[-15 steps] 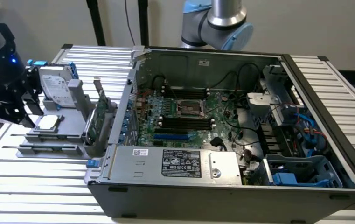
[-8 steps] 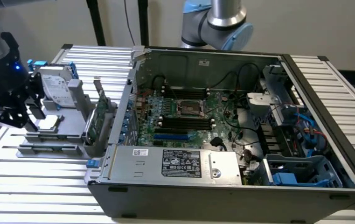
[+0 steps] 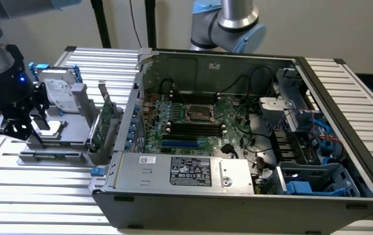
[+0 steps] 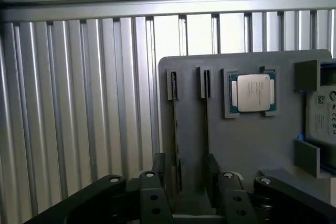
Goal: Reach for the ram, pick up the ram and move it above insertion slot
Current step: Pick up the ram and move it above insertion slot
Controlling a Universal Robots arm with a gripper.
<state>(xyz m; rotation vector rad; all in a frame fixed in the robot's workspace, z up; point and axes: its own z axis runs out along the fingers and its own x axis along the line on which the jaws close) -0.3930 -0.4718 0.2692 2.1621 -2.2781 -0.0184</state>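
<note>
The ram (image 4: pixel 177 135) stands on edge in a slot of the grey holder plate (image 4: pixel 236 145), seen as a thin dark strip. My gripper (image 4: pixel 185 174) hangs just above it, open, with one black finger (image 4: pixel 159 167) on each side of the strip and nothing held. In the exterior view the gripper (image 3: pixel 17 128) is over the grey holder (image 3: pixel 55 147) on that view's left, outside the computer case. The black memory slots (image 3: pixel 196 128) lie on the motherboard inside the open case.
A processor chip (image 4: pixel 252 92) and a silver hard drive (image 4: pixel 323 114) sit on the same holder. A green expansion card (image 3: pixel 104 117) stands between the holder and the case wall (image 3: pixel 131 122). A second arm (image 3: pixel 232 19) hangs behind the case. Ribbed metal table (image 3: pixel 36 191) all round.
</note>
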